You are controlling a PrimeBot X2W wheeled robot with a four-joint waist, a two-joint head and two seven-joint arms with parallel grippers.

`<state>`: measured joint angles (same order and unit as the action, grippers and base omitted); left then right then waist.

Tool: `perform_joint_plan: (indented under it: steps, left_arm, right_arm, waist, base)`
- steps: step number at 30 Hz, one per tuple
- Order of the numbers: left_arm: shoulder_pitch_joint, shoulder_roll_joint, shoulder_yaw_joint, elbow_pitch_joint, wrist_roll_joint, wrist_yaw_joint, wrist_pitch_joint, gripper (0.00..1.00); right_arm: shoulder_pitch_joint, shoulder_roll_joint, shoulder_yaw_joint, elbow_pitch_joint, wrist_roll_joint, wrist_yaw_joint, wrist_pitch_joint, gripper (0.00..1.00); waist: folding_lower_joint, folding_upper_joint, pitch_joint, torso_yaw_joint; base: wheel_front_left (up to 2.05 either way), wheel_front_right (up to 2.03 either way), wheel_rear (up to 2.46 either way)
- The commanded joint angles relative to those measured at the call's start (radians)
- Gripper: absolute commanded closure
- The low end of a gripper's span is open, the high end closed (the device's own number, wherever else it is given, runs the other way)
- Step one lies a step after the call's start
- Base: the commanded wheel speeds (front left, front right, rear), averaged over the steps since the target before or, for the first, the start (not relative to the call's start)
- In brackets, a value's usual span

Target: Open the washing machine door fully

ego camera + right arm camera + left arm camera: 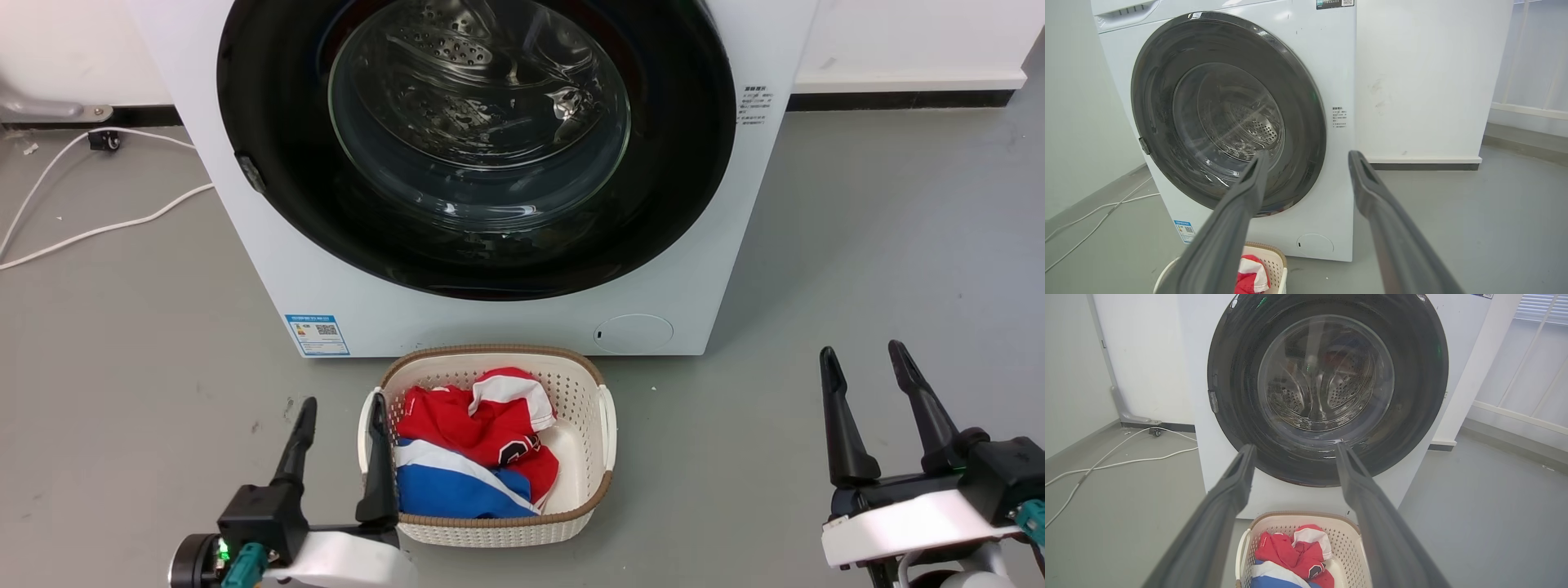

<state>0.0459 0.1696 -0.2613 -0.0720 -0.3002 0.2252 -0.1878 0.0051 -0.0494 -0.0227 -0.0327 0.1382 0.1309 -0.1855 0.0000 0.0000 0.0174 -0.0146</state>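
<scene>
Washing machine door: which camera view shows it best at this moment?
The right wrist view: the washing machine door shows with nearly its whole round outline, shut, seen at an angle. The head view cuts off its top; the left wrist view faces it squarely but also crops the top.

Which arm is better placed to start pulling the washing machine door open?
Probably the left. The washing machine door is shut; its small grey tab sits on its left edge, nearer the open left gripper than the open right gripper.

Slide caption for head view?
Left gripper and right gripper open, facing the closed washing machine door; laundry basket on floor.
</scene>
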Motion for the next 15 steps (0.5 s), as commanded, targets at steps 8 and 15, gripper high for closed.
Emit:
perform_joint_plan:
  steps: [8,15]
  left_arm:
    - [0.015,-0.016,-0.005,0.021,0.006,-0.043,-0.023,0.00]
    - [0.046,-0.081,0.109,0.035,0.021,-0.173,-0.039,0.00]
  right_arm:
    - [0.014,-0.002,0.005,-0.022,-0.090,0.000,-0.025,0.00]
    - [0.023,-0.002,0.008,-0.035,-0.113,0.000,-0.040,0.00]
  waist:
    - [0.0000,0.0000,-0.004,0.001]
    - [0.0000,0.0000,-0.006,0.001]
  base:
    - [0.00,0.00,0.00]
    - [0.00,0.00,0.00]
